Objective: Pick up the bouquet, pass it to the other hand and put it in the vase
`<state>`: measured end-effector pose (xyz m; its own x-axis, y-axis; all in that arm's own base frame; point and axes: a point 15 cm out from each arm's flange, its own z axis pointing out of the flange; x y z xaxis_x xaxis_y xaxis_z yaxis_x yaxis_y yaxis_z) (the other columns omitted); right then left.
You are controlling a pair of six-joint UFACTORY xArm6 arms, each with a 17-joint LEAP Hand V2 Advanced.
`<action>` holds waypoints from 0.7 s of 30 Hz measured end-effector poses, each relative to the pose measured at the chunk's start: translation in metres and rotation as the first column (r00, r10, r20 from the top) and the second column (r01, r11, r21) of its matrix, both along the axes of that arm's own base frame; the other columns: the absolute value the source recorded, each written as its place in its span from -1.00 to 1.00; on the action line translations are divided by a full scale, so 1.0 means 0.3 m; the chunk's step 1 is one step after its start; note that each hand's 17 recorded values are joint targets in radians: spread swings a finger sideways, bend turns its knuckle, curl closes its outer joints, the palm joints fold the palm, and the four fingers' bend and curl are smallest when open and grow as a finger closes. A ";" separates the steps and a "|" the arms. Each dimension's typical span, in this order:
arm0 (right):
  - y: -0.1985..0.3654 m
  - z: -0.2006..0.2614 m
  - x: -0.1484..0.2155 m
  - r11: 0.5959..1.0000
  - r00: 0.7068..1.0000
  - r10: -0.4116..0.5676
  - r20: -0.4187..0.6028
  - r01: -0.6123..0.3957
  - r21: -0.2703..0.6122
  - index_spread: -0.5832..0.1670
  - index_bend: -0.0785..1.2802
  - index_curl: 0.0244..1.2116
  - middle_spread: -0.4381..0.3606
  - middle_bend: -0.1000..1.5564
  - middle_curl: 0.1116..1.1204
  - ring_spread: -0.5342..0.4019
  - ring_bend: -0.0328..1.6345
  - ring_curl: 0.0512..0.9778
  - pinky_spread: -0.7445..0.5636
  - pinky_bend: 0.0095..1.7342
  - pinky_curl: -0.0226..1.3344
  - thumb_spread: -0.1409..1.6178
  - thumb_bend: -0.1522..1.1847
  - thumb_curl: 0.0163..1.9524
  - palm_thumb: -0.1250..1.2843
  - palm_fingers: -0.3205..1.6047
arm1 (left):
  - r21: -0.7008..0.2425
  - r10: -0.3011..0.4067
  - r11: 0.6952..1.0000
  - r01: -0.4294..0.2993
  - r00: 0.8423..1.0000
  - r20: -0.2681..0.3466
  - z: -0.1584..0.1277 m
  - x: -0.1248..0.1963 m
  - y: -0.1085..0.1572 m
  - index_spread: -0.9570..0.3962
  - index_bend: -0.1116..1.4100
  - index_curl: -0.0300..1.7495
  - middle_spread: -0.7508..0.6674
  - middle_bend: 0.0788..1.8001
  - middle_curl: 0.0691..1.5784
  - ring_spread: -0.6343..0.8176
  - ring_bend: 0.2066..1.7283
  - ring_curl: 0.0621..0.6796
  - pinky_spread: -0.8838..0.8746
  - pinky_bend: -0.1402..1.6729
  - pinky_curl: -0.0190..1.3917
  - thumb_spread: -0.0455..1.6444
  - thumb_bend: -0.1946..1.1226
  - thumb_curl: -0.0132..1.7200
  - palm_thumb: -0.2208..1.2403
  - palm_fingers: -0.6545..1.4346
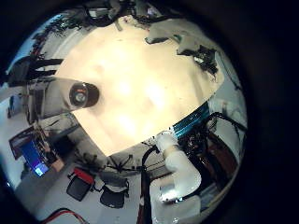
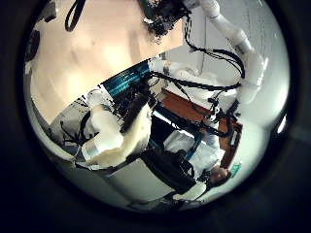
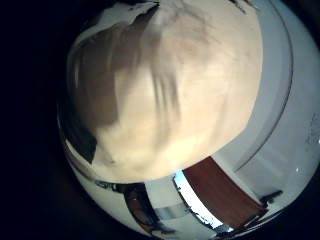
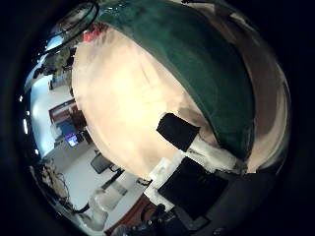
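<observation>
The pale tan, smooth table top fills most of the left little finger side palm view. It stands in a cluttered workroom where 2 office chairs sit on the floor past its edge and 1 lit screen shows near them. I count 1 dark, round, open-mouthed vase, upright near the table's edge and seen from above, with nothing in it. I also count 1 bouquet in a smooth dark green wrapping, with a small red bloom at 1 end. It lies on the table and fills much of the right thumb side palm view, so it is close under the right hand. A black-tipped finger of that hand reaches toward the green wrapping, but I cannot tell whether the fingers are clamped on the bouquet. From the vase, taking the table's middle as 12 o'clock, the right hand sits at about 11 o'clock, well apart from the vase. The left hand is above the table, and I cannot tell whether its fingers are apart or together.
</observation>
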<state>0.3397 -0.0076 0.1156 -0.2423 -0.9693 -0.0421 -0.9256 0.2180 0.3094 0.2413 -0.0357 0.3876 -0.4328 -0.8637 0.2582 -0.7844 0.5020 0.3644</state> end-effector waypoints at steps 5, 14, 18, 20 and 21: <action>0.016 -0.001 0.003 1.000 1.000 0.013 -0.001 -0.013 -0.002 0.05 -0.53 -0.22 -0.06 -0.05 -0.06 -0.19 0.30 -0.38 0.27 -0.10 -0.98 0.32 -0.79 -0.61 -0.06 -0.09 | -0.001 0.006 1.000 -0.006 1.000 -0.003 -0.002 0.001 0.005 0.39 -0.62 -0.57 0.34 -0.80 -0.58 0.27 -0.29 -0.68 0.47 -0.14 -0.97 0.48 -0.73 -0.66 -0.29 -0.12; -0.030 0.018 0.026 0.997 1.000 -0.001 0.010 0.002 -0.079 -0.35 -0.49 -0.14 -0.39 0.05 0.05 -0.42 0.40 -0.30 -0.33 0.21 -0.88 0.29 -0.71 -0.52 0.39 0.50 | -0.008 -0.004 1.000 0.004 1.000 -0.004 0.002 -0.005 0.007 0.38 -0.63 -0.57 0.34 -0.80 -0.58 0.27 -0.29 -0.69 0.46 -0.13 -0.97 0.48 -0.73 -0.66 -0.29 -0.12; -0.084 0.053 0.061 0.995 0.999 -0.014 0.032 0.017 -0.102 -0.50 -0.17 0.07 -0.48 0.17 0.14 -0.42 0.45 -0.19 -0.50 0.32 -0.76 0.27 -0.74 -0.49 0.48 0.72 | -0.011 -0.005 1.000 0.005 1.000 -0.007 -0.002 0.000 0.006 0.38 -0.62 -0.57 0.33 -0.80 -0.58 0.27 -0.29 -0.69 0.46 -0.13 -0.97 0.49 -0.73 -0.66 -0.30 -0.12; -0.115 0.061 0.068 0.994 0.999 -0.036 0.039 0.039 -0.105 -0.54 0.02 0.18 -0.49 0.24 0.20 -0.39 0.50 -0.14 -0.48 0.40 -0.69 0.26 -0.75 -0.48 0.52 0.74 | -0.014 -0.005 1.000 0.005 1.000 -0.008 -0.003 0.003 0.004 0.38 -0.63 -0.57 0.33 -0.80 -0.58 0.27 -0.29 -0.69 0.46 -0.13 -0.97 0.49 -0.73 -0.66 -0.30 -0.12; -0.133 0.068 0.074 0.993 0.998 -0.051 0.045 0.055 -0.104 -0.54 0.10 0.23 -0.49 0.28 0.24 -0.38 0.53 -0.11 -0.45 0.44 -0.66 0.25 -0.74 -0.46 0.55 0.73 | -0.016 -0.005 1.000 0.005 1.000 -0.007 -0.001 0.002 0.002 0.38 -0.63 -0.57 0.33 -0.79 -0.58 0.27 -0.29 -0.69 0.46 -0.13 -0.97 0.49 -0.73 -0.66 -0.30 -0.12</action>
<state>0.3619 -0.0474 0.1359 -0.2936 -0.9547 0.0482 -0.9236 0.2963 0.2434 0.2418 -0.0351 0.3874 -0.4355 -0.8573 0.2745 -0.7793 0.5117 0.3619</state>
